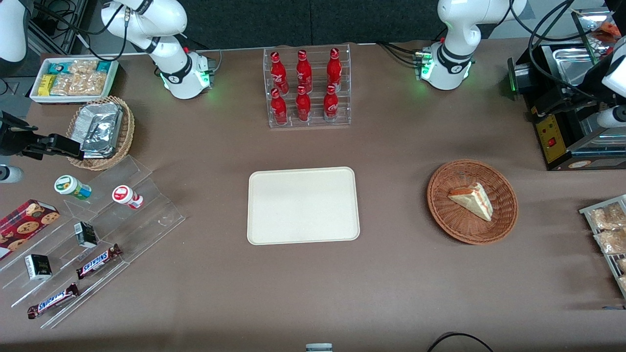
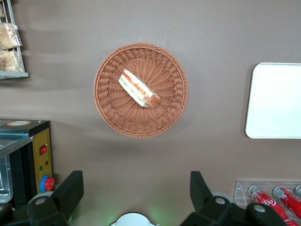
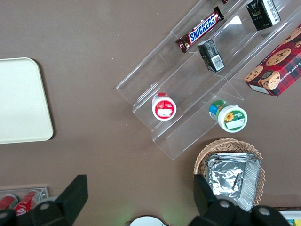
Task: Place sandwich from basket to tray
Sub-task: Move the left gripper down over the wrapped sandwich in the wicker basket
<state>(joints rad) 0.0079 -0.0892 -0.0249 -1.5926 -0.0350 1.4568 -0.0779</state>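
Sandwich (image 1: 472,198) is lying on its side in the basket (image 1: 503,220), a bit off-centre, with the red and green filling stripes showing along the cut edge. Only one sandwich, nothing else in there with it. The basket sits on the brown table (image 1: 391,293) toward the working arm's end, and the tray (image 1: 303,205) is well apart from it, mid-table, with bare tabletop between the two, so nothing blocks that stretch.

The gripper (image 2: 134,195) hangs high above the table, with the basket and sandwich in plain sight under it. Its fingers (image 2: 70,188) are spread wide and hold nothing.

Around the edges: a clear rack (image 1: 308,88) with six red bottles (image 1: 303,102) stands farther from the front camera than the tray. A black machine (image 1: 567,127) sits at the working arm's end, farther from the camera than the basket, and a wire shelf of snack bags (image 1: 609,230) sits at the table edge beside the basket. Toward the parked arm's end there's a clear stepped stand (image 1: 98,230) with two Snickers bars (image 1: 98,260), two small dark cartons (image 1: 85,233) and two little tubs (image 1: 73,187), plus a cookie box (image 1: 24,225), a tan basket with foil packs (image 1: 102,132) and a white bin of snacks (image 1: 73,78).
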